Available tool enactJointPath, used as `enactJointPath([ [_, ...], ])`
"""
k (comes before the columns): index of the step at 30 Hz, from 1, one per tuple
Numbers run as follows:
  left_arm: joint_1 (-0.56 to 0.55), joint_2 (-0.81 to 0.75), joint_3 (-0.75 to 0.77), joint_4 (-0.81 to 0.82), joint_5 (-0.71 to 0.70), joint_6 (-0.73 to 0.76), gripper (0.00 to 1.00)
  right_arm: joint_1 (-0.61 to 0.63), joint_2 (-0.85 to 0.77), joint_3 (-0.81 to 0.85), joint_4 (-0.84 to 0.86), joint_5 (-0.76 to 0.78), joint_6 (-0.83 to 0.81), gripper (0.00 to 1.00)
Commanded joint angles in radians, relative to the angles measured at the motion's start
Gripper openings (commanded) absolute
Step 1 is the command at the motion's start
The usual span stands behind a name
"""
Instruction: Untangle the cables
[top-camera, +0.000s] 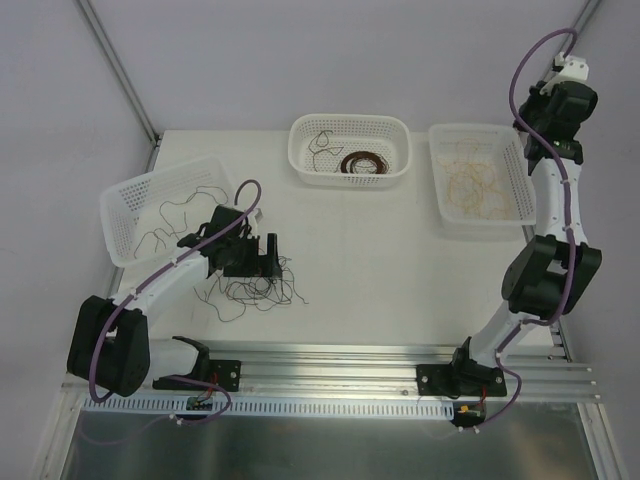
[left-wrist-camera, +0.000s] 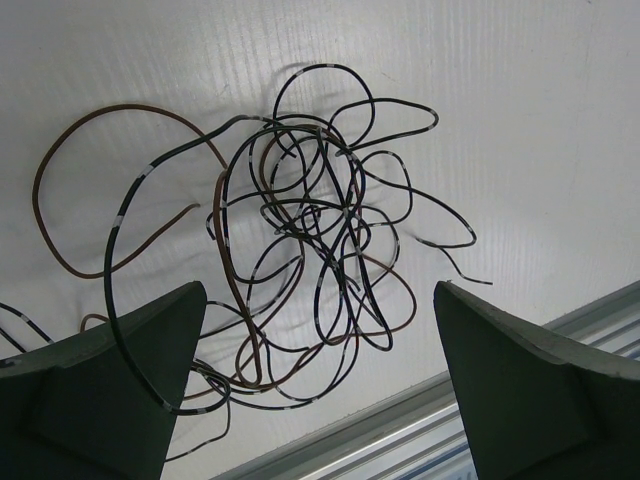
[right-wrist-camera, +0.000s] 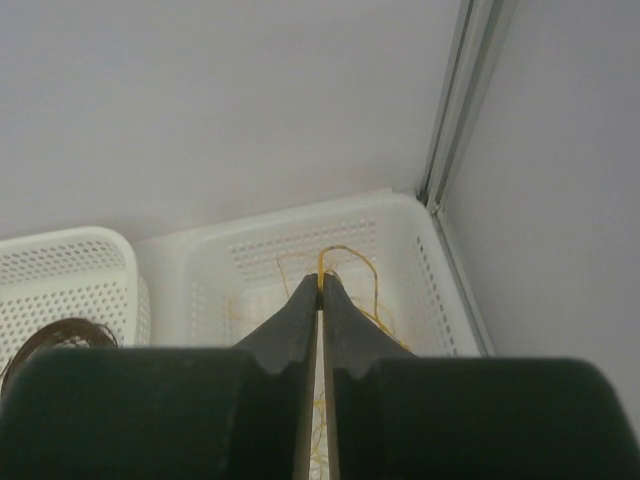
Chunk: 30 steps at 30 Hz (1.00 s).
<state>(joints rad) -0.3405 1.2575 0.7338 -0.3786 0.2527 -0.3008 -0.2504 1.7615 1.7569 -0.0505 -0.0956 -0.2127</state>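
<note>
The left gripper (left-wrist-camera: 318, 300) hangs low over the flat white table (top-camera: 400, 270), its 2 dark fingers (left-wrist-camera: 120, 390) spread as wide as they go and holding nothing. Between and just beyond them the tangled clump of thin black and dark brown wiry cables (left-wrist-camera: 310, 230) lies on the table, left of centre and near the ribbed metal rail (top-camera: 380, 362) at the front edge. Loose loops spill out of the clump. In the left wrist view 1 long brown arc swings off to the left, and a black loop crosses in front of 1 finger. I cannot tell whether it touches that finger.

The right gripper (right-wrist-camera: 320, 285) sits high over the far right corner. Its jaws are closed to a hairline slit, with a thin yellow cable strand (right-wrist-camera: 345, 250) pinched at the tips and arcing away to the right.

There are 3 baskets along the back:
- The tilted white perforated plastic basket (top-camera: 125, 215) on the left holds a few dark squiggles.
- The middle white perforated basket (top-camera: 300, 150) holds a coil of brown wire (top-camera: 360, 163).
- The right white perforated basket (top-camera: 445, 215), below the right gripper, holds loose yellow-tan strands (top-camera: 480, 180).
</note>
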Motion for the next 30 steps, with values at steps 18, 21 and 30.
enactJointPath([
  [18, -0.002, -0.023, -0.019, 0.023, 0.037, -0.06, 0.99, 0.0, 0.372, 0.132, -0.459, -0.299, 0.17, 0.39],
  [21, -0.002, -0.046, -0.027, 0.023, 0.033, -0.067, 0.99, 0.003, 0.284, 0.073, -0.419, -0.293, 0.174, 0.59],
  [30, -0.002, -0.101, -0.031, 0.023, -0.027, -0.118, 0.99, 0.098, -0.035, 0.009, -0.488, -0.207, 0.15, 0.93],
])
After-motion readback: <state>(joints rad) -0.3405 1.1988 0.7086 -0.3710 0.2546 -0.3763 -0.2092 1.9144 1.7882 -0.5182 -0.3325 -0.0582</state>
